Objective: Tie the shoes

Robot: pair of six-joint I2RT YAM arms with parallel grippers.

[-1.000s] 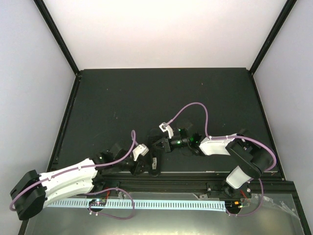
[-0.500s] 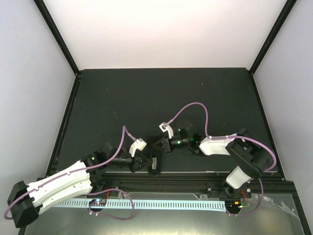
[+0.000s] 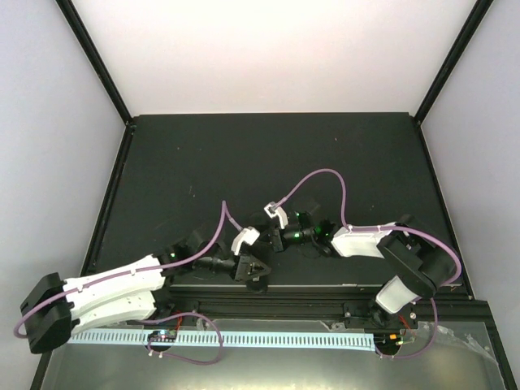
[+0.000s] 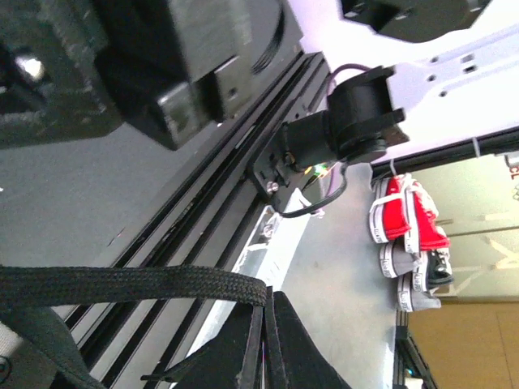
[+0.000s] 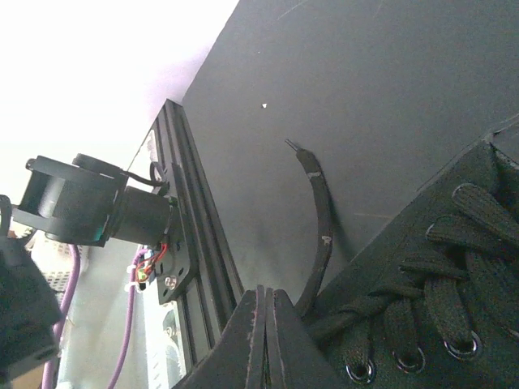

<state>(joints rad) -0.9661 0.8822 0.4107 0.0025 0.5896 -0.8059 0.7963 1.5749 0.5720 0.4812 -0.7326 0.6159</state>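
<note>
In the right wrist view the black shoe [image 5: 438, 267] fills the lower right, showing its laced eyelets. One loose lace [image 5: 323, 219] curves from it across the table and passes just beside my right gripper [image 5: 263, 290], which is shut with nothing visible between its tips. My left gripper [image 4: 265, 293] is shut on the end of a flat black lace [image 4: 122, 284] that stretches away to the left. From the top view, the left gripper [image 3: 258, 272] and right gripper [image 3: 262, 242] sit close together near the table's front edge. There the shoe is hard to tell from the black table.
A black aluminium rail [image 3: 268, 302] runs along the table's near edge, close to both grippers. A white slotted cable duct [image 3: 244, 337] lies below it. Purple cables [image 3: 325, 175] loop above the right arm. Red and grey shoes [image 4: 409, 215] stand on the floor beyond the table.
My left gripper has moved right, in toward the right gripper, and its jaws have closed on the lace. The right arm has stayed where it was.
</note>
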